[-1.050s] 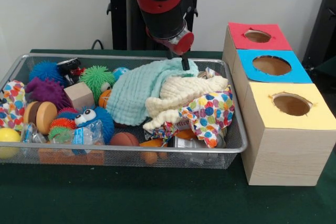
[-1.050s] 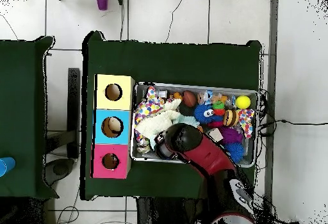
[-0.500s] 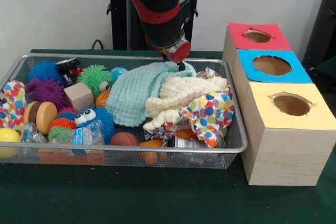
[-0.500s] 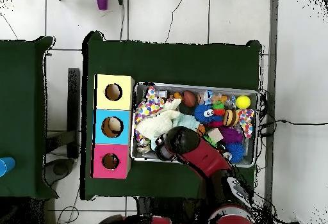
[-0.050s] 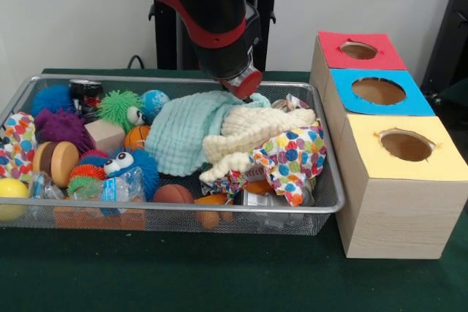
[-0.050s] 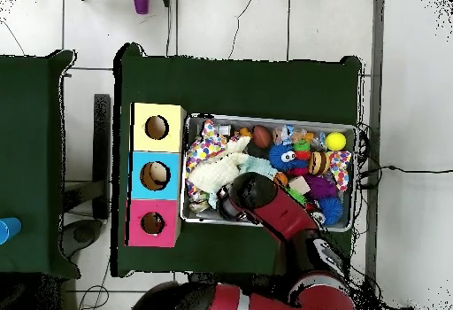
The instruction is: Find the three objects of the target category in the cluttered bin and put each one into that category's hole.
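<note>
Front view: claw (image 5: 251,95) buried in mint cloth (image 5: 191,131) at bin's (image 5: 183,208) 12 o'clock, probably digging; finger state indeterminable.

The arm (image 5: 201,5) is a thick, rounded tube, glossy red along its upper length with black sections between. Near its lower end a red band rings the black casing, and the tip closes in a round red cap (image 5: 248,83). Behind it stands a black pedestal column (image 5: 172,31) with a black fitting at the top. From overhead the arm (image 6: 274,213) shows the same red shell over black joints, with a small white-marked patch near the base.
</note>
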Robot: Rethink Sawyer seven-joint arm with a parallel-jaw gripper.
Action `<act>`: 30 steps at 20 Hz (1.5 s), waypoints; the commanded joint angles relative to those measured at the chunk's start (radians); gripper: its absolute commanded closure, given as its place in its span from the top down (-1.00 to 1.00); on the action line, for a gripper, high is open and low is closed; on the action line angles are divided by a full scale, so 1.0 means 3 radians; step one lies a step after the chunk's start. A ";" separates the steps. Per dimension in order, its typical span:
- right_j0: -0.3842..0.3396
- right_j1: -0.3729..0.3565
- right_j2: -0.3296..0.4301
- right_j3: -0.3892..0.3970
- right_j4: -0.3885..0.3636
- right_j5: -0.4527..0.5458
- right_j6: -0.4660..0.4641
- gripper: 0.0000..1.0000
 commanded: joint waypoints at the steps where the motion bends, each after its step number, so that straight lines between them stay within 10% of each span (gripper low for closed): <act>1: -0.0186 0.0304 0.0140 -0.0499 -0.0058 -0.0049 0.0318 1.00; 18: -0.0146 0.0138 0.0132 -0.0349 -0.0128 -0.0098 0.0301 1.00; 30: -0.0158 0.0250 0.0615 -0.0565 -0.0025 -0.0599 0.0224 1.00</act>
